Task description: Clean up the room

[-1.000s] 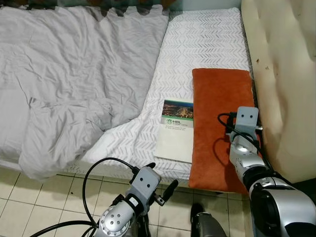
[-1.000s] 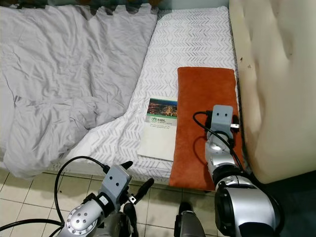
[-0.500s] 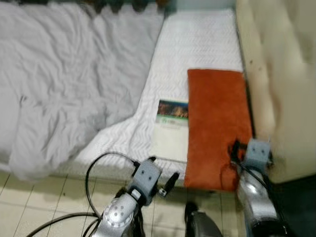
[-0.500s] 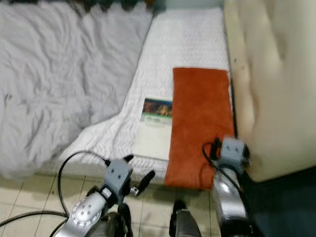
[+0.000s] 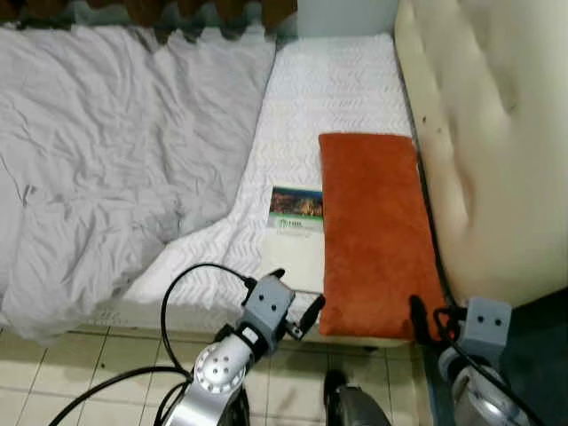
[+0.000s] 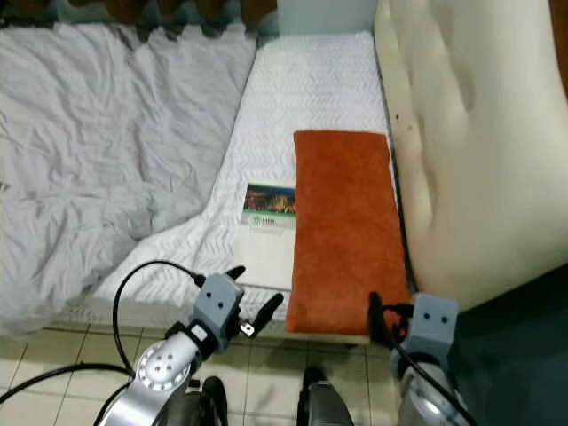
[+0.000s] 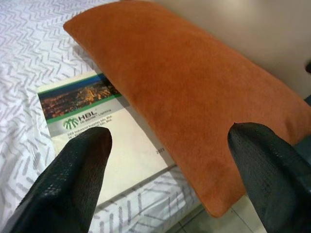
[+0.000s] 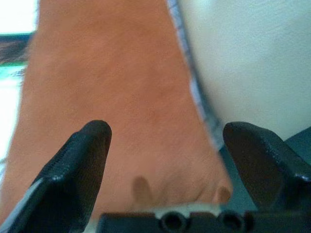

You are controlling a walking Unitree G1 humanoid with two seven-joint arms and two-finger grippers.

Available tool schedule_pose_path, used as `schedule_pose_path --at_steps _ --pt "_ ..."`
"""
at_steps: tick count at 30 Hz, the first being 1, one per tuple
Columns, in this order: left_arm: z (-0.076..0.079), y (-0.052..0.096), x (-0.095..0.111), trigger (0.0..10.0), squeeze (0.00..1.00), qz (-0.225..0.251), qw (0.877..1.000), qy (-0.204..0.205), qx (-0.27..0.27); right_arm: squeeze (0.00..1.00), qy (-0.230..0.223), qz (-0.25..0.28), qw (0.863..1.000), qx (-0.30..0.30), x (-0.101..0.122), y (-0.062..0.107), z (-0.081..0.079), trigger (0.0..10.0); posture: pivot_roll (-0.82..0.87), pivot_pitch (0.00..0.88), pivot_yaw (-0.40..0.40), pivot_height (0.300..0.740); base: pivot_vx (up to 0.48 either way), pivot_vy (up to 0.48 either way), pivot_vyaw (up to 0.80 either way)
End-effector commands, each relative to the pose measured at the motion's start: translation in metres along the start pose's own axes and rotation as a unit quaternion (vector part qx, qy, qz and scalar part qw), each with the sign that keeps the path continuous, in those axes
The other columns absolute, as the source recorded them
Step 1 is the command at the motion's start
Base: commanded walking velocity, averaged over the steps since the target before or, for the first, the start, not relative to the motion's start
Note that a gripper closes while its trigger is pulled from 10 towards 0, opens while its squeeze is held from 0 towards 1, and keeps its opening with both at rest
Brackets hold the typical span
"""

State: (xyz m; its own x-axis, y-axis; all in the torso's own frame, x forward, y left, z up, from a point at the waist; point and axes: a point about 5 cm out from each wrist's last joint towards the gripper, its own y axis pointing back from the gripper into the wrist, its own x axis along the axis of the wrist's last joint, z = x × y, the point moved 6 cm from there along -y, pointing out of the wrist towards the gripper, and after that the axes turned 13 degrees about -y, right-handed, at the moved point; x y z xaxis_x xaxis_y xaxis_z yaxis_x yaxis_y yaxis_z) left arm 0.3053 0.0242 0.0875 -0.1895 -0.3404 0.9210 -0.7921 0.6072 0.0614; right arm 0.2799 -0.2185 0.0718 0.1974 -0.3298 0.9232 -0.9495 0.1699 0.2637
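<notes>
An orange pillow (image 5: 368, 231) lies lengthwise on the white mattress (image 5: 337, 89), against the cream headboard. A booklet (image 5: 295, 235) with a city photo on its cover lies flat beside it, its edge tucked under the pillow. My left gripper (image 7: 170, 131) is open and hovers low at the bed's front edge, facing the booklet (image 7: 97, 131) and the pillow (image 7: 194, 92). My right gripper (image 8: 167, 128) is also open, just off the near end of the pillow (image 8: 121, 87), holding nothing.
A crumpled grey duvet (image 5: 115, 160) covers the left part of the bed. The padded headboard (image 5: 484, 133) rises on the right. Beige floor tiles (image 5: 89, 364) run along the bed's front edge, and a dark floor area (image 5: 541, 355) lies at the right.
The view has shifted, so the bed now sits a little further left and lower in view. My right gripper has drawn back from above the pillow to its near end. The left arm is about where it was.
</notes>
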Motion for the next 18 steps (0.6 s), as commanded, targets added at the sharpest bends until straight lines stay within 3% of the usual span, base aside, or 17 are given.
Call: schedule_pose_path --at_steps 1,2,3,4,6,7,9,17,18 --pt "0.009 0.003 -0.010 10.0 0.00 -0.013 1.000 0.004 -0.012 0.00 -0.013 -0.068 0.997 0.014 -0.026 0.006 -0.001 10.0 -0.12 0.280 0.002 0.740 0.000 0.000 0.00" --pt "0.009 0.003 -0.010 10.0 0.00 -0.013 1.000 0.004 -0.012 0.00 -0.013 -0.068 0.997 0.014 -0.026 0.006 -0.001 10.0 -0.12 0.280 0.002 0.740 0.000 0.000 0.00" --pt "0.009 0.002 -0.011 10.0 0.00 -0.014 1.000 0.004 -0.013 0.00 -0.036 -0.136 0.990 0.024 -0.055 -0.002 0.000 10.0 -0.10 0.282 0.007 0.740 0.000 0.000 0.00" --pt "0.009 0.002 -0.011 10.0 0.00 -0.014 1.000 0.004 -0.013 0.00 -0.036 -0.136 0.990 0.024 -0.055 -0.002 0.000 10.0 -0.10 0.282 0.007 0.740 0.000 0.000 0.00" --pt "0.009 0.001 -0.010 10.0 0.00 -0.012 1.000 0.002 -0.015 0.00 -0.056 -0.218 0.974 0.038 -0.094 -0.016 -0.001 10.0 -0.08 0.285 0.012 0.740 0.000 0.000 0.00" --pt "0.009 0.001 -0.010 10.0 0.00 -0.012 1.000 0.002 -0.015 0.00 -0.056 -0.218 0.974 0.038 -0.094 -0.016 -0.001 10.0 -0.08 0.285 0.012 0.740 0.000 0.000 0.00" --pt "0.005 0.002 -0.008 10.0 0.00 -0.010 1.000 -0.002 -0.016 0.00 -0.055 -0.263 0.962 0.050 -0.117 -0.024 -0.007 10.0 -0.05 0.290 0.015 0.740 0.000 0.000 0.00" --pt "-0.002 0.007 -0.010 10.0 0.00 -0.015 1.000 -0.011 -0.003 0.00 -0.052 -0.296 0.951 0.071 -0.123 -0.023 -0.019 10.0 -0.03 0.288 0.008 0.740 0.000 0.000 0.00" --pt "-0.003 0.008 -0.012 10.0 0.00 -0.017 1.000 -0.010 -0.001 0.00 -0.047 -0.321 0.942 0.086 -0.132 -0.019 -0.023 10.0 -0.03 0.286 0.010 0.740 0.000 0.000 0.00"
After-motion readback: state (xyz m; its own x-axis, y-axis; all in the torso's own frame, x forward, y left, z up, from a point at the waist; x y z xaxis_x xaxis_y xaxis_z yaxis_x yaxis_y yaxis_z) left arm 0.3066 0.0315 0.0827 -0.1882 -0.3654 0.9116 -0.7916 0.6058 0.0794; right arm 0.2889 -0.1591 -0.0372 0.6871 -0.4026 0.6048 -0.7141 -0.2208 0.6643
